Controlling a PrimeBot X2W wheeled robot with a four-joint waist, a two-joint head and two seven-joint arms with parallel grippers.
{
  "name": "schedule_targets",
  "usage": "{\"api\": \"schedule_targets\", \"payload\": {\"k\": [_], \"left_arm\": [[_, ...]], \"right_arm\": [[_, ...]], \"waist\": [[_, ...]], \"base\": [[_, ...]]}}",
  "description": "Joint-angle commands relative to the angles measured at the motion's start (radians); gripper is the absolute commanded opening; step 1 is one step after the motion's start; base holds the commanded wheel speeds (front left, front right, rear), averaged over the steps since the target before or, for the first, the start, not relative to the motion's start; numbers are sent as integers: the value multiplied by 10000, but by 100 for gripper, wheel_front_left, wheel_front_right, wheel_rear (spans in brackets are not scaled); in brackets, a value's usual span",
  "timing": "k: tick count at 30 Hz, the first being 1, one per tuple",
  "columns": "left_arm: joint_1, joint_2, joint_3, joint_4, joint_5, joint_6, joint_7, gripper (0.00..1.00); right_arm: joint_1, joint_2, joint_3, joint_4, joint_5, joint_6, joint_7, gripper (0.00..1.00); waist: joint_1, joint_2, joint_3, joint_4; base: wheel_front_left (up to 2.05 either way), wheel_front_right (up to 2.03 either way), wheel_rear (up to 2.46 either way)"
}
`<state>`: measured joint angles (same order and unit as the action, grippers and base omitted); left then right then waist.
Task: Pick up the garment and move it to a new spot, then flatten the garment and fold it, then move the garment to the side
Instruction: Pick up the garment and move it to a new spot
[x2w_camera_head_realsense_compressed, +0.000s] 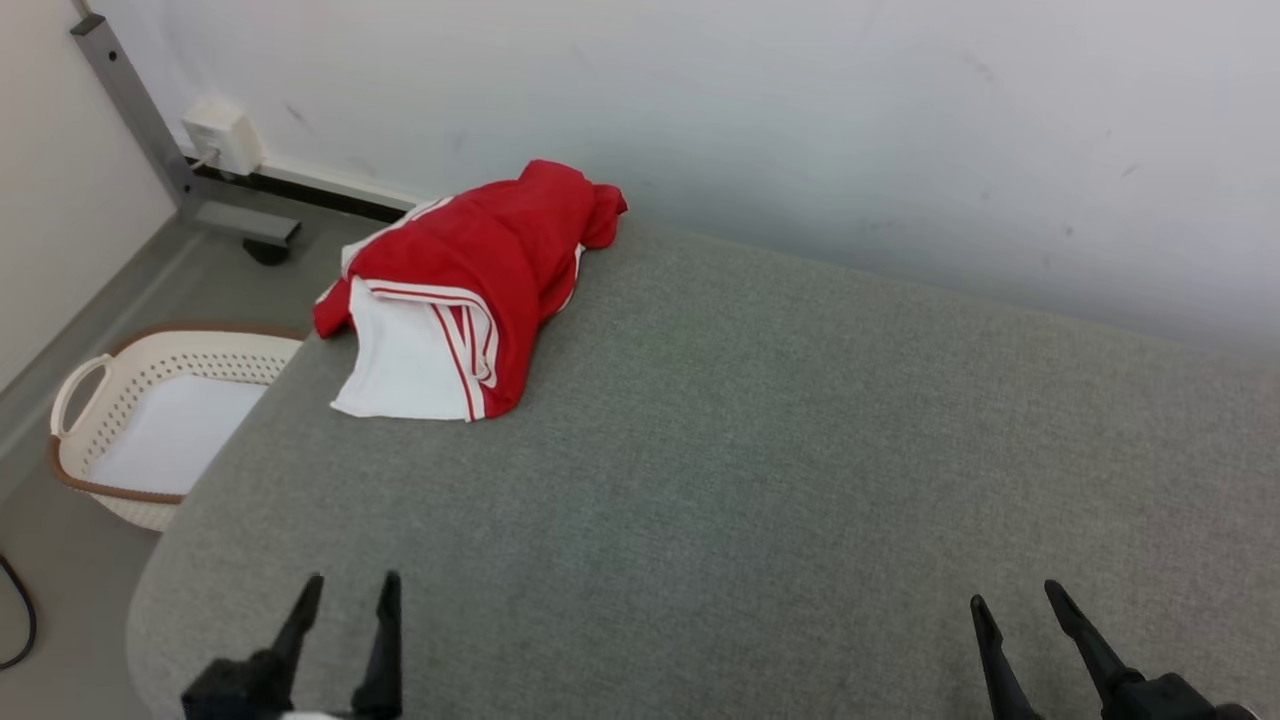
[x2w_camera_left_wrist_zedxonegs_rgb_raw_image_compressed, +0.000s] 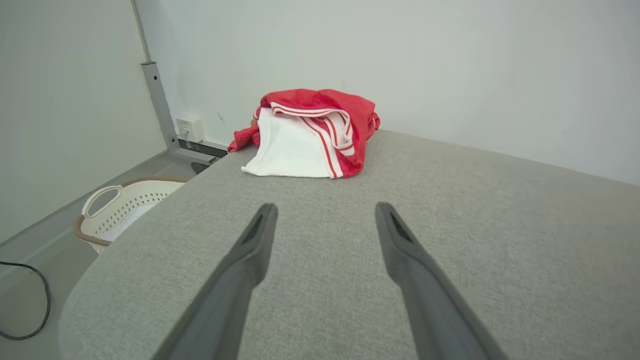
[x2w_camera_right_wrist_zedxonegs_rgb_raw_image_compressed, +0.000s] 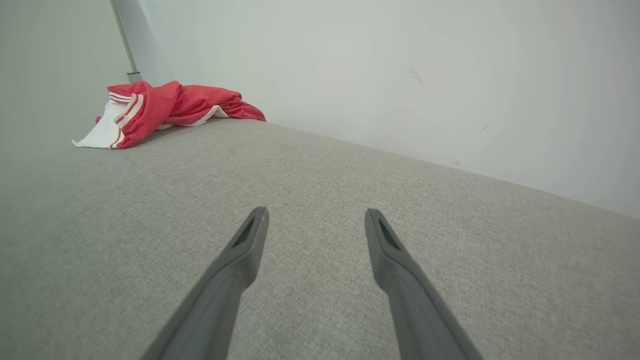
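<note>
A red and white garment (x2w_camera_head_realsense_compressed: 460, 290) lies bunched in a heap at the far left corner of the grey fabric-covered table (x2w_camera_head_realsense_compressed: 760, 450), with one edge hanging over the left side. The left wrist view shows the garment (x2w_camera_left_wrist_zedxonegs_rgb_raw_image_compressed: 310, 132) straight ahead of the fingers, and the right wrist view shows the garment (x2w_camera_right_wrist_zedxonegs_rgb_raw_image_compressed: 160, 110) far off at the upper left. My left gripper (x2w_camera_head_realsense_compressed: 348, 590) hovers open near the table's front left edge, nothing between its fingers. At the front right, my right gripper (x2w_camera_head_realsense_compressed: 1015, 598) is open and empty too.
A cream perforated laundry basket (x2w_camera_head_realsense_compressed: 110, 400) with a brown rim stands on the floor left of the table. A grey metal post (x2w_camera_head_realsense_compressed: 140, 120) and a white wall box (x2w_camera_head_realsense_compressed: 222, 133) are at the far left. A pale wall runs behind the table. A black cable (x2w_camera_head_realsense_compressed: 18, 610) lies on the floor.
</note>
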<state>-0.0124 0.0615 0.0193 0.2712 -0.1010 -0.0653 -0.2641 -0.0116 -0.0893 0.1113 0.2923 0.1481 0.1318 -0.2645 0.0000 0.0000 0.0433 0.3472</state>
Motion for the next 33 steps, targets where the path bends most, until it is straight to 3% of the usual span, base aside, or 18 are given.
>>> {"api": "schedule_targets", "payload": {"k": [1,8,13,19,22,26,33], "left_arm": [[-359,7,118,-115,-197,-7,-6,100],[-2780,206,639,492,-986,-228,136,100],[-5209,533,830,1211,-1352,-111,1065,100],[-7504,812,615,2912,-1512,-156,2529,100],[-8151,860,459,3857,-1505,-156,3085,100],[-8607,1037,218,5006,-1197,159,3564,100],[-8703,1405,-42,6723,-846,605,3692,100]], "right_arm": [[-160,-115,24,-45,34,-21,-1,100],[-961,-706,213,-224,-27,-21,1,100],[-1776,-1347,470,-407,-140,-21,1,100],[-2351,-1870,758,-384,-137,-24,10,100],[-2419,-2017,830,-294,-91,-32,44,100],[-2346,-2145,852,-200,-71,-35,70,100],[-2182,-2129,943,-164,-32,-33,81,100]], "waist": [[0,0,321,-100],[0,0,1773,-408],[0,0,3223,-666],[0,0,4147,-959],[0,0,4334,-1111],[0,0,4421,-1303],[0,0,4349,-1594]], "base": [[0,0,0],[0,0,0],[0,0,0],[0,0,0],[0,0,0],[0,0,0],[0,0,0]]}}
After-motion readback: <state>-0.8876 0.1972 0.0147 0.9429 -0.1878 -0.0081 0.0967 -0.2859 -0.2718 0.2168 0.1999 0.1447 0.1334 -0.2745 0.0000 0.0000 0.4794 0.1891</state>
